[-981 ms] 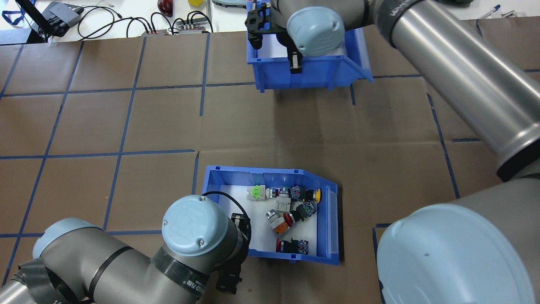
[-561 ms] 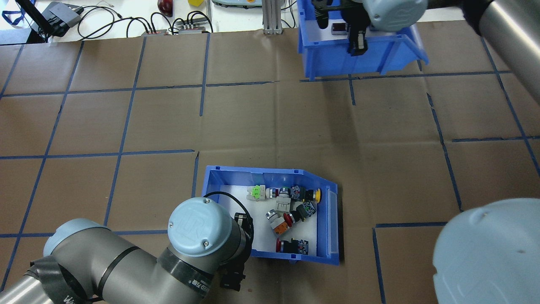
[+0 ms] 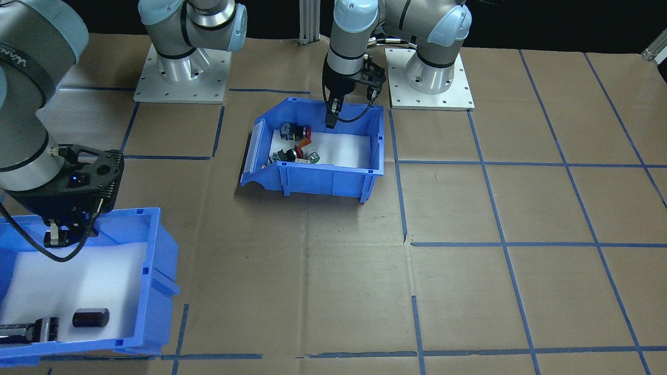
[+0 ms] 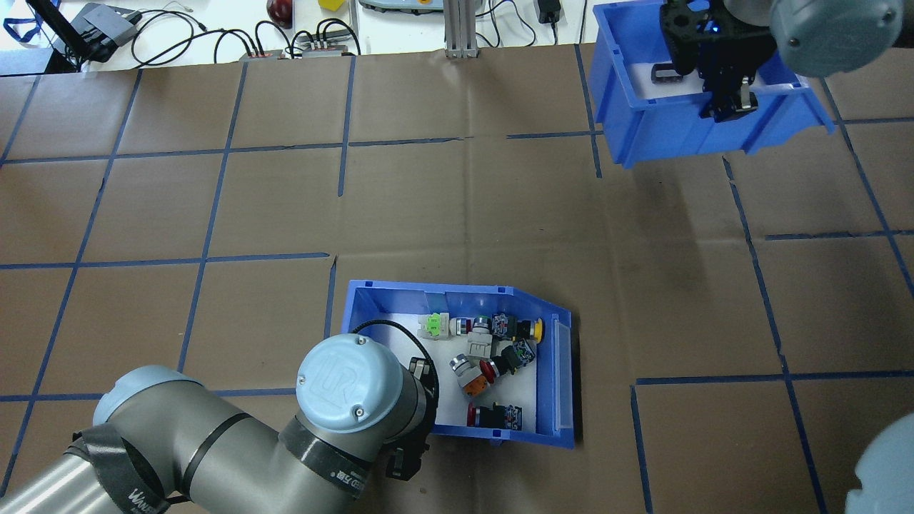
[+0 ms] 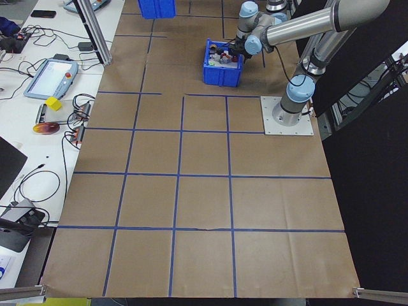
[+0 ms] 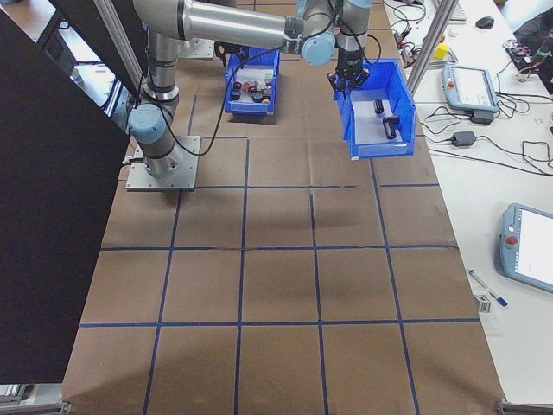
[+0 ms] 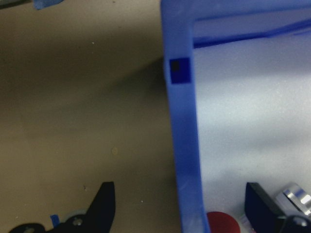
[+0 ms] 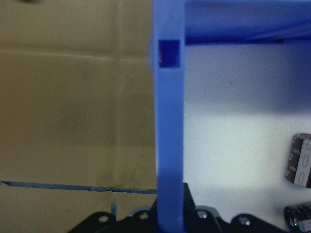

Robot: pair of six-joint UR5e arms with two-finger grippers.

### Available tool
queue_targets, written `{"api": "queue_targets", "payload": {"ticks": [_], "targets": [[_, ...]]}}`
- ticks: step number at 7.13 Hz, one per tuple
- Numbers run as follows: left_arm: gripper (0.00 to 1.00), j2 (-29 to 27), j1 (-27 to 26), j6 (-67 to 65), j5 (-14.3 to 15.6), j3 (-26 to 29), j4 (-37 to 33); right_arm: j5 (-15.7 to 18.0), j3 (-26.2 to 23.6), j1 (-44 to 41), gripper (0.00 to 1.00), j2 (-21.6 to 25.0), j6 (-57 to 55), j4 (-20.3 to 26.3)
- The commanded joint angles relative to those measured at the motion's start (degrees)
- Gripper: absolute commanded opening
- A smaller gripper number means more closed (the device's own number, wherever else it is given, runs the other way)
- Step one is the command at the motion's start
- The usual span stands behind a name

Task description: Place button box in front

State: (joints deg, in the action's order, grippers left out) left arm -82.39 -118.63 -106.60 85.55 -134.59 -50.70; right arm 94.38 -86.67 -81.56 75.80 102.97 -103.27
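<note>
The button box (image 4: 457, 291) is a blue bin with a white liner and red, yellow, orange and green push-buttons (image 4: 485, 357). It rests on the brown table near the robot, and also shows as the button box (image 3: 323, 182) in the front-facing view. My left gripper (image 3: 332, 119) is open and straddles its near wall (image 7: 182, 121), one finger (image 7: 104, 204) outside and one inside. My right gripper (image 4: 728, 111) is shut on the wall (image 8: 169, 121) of another blue bin (image 4: 643, 135). It holds that bin above the table's far right.
The held bin (image 3: 156, 260) carries a few black cylinders (image 3: 91, 317) on white foam. Cables and devices (image 4: 107, 25) lie on the bench beyond the table, beside an aluminium post (image 4: 457, 28). Teach pendants (image 6: 471, 86) sit on a side bench. Arm base plates (image 3: 180, 73) stand at the robot's edge.
My right arm has carried the other blue bin to the right. My left arm has shifted slightly right at the button box, which has stayed put.
</note>
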Motion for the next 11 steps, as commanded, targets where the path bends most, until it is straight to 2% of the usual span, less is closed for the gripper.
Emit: {"api": "queue_targets", "payload": {"ticks": [1, 2, 4, 7, 8, 11], "targets": [[0.0, 0.04, -0.02, -0.19, -0.2, 0.03, 1.12, -0.77, -9.44, 2.29, 0.07, 4.77, 2.5, -1.14], [0.0, 0.13, 0.15, 0.07, -0.2, 0.29, 1.13, -0.78, -12.18, 2.37, 0.07, 6.01, 2.76, -1.32], [0.0, 0.48, 2.16, 2.61, 0.32, 4.49, 0.61, -0.51, -13.35, 3.07, 0.07, 6.55, 3.29, -1.41], [0.0, -1.44, 12.16, 9.8, -0.11, 10.13, -1.24, -0.43, -13.35, 3.17, 0.07, 6.55, 1.2, -1.49], [0.0, -4.76, 14.02, 10.44, -0.12, 13.53, -1.16, -0.43, -13.35, 3.17, 0.07, 6.55, -1.95, -1.32], [0.0, -22.66, 13.69, 9.49, 0.23, 31.88, -1.33, -0.34, -13.78, 2.99, 0.07, 7.25, -4.44, -1.14]]}}
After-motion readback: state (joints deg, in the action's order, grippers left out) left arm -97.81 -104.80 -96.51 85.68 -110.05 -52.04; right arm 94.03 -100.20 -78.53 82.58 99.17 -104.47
